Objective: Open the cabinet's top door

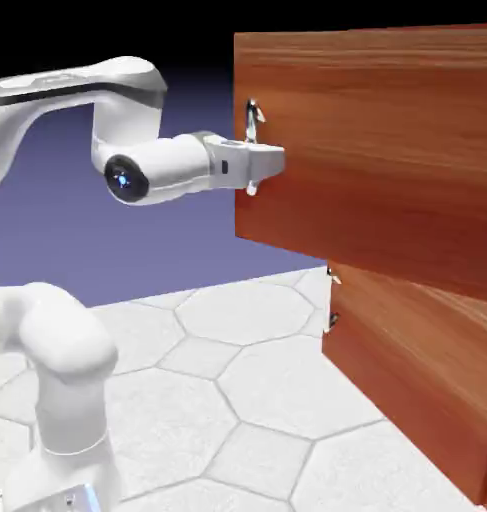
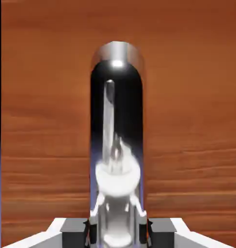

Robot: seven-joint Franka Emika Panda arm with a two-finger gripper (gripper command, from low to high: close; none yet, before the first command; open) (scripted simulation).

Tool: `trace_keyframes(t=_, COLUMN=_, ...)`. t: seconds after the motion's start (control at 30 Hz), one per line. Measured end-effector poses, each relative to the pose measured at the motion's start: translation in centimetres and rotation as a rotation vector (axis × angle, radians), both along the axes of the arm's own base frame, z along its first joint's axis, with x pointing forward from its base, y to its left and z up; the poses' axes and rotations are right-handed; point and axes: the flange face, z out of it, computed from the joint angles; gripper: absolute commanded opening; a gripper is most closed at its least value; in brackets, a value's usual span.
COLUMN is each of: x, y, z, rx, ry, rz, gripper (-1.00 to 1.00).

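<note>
Glossy reddish-brown wood-grain cabinet (image 1: 387, 140), top door (image 1: 367, 120) swung out past lower panel (image 1: 417, 380), insides hidden. Fingers (image 2: 140, 227) clenched on small silver bar handle (image 2: 117, 121).

The arm (image 1: 77, 90) reaches level, fingers (image 2: 73, 231) pinched nearly together.

Glossy reddish wood-grain cabinet (image 1: 387, 150), mirror-bright metal handle (image 2: 117, 63), smooth white plastic-looking arm (image 1: 77, 90).
</note>
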Motion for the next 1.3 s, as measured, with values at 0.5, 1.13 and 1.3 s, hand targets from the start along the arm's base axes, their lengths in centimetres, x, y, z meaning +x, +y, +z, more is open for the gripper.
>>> trace_keyframes(t=0.5, x=-5.5, y=-7.7, z=0.0, rx=0.001, ry=0.001, rz=0.196, gripper=-1.0)
trace_keyframes(t=1.13, x=-11.6, y=-26.3, z=0.0, rx=0.0, ry=0.001, rz=0.608, gripper=-1.0)
trace_keyframes(t=1.3, x=-12.0, y=-31.5, z=0.0, rx=0.0, ry=0.001, rz=0.715, gripper=-1.0)
